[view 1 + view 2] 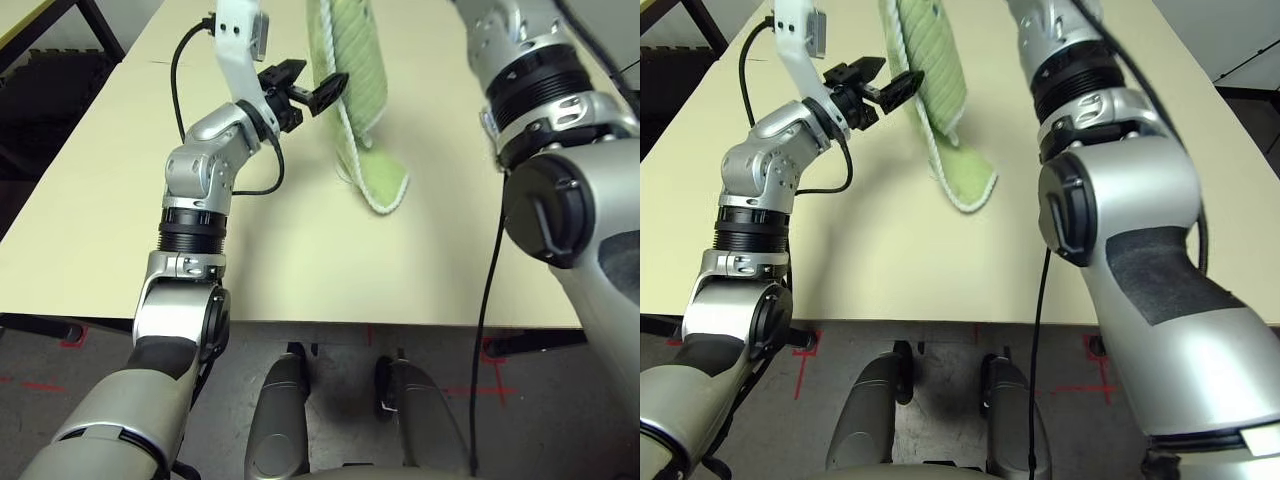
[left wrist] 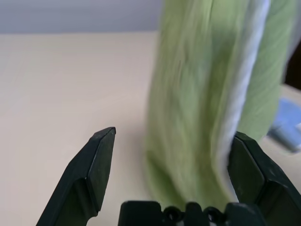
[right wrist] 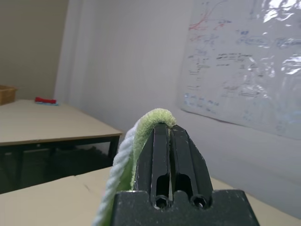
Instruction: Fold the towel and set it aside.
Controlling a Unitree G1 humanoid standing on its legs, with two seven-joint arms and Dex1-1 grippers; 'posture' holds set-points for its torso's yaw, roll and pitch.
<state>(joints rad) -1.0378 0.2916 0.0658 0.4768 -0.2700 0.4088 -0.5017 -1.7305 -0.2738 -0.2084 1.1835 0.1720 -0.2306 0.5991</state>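
From the head we look down over both arms at the table (image 1: 120,200); our wrist cameras sit close, sharing the towel (image 2: 197,117).

Green towel (image 1: 358,70) hanging, bottom on table

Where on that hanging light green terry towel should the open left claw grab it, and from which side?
Probably the white-stitched side edge of the light green terry towel, partway down. The right gripper pinches its top, so it hangs as a narrow drape, its lowest end trailing on the cream table. The left gripper is open, level, coming from the robot's left, with the hanging cloth already between its fingers, so closing there seems simplest.
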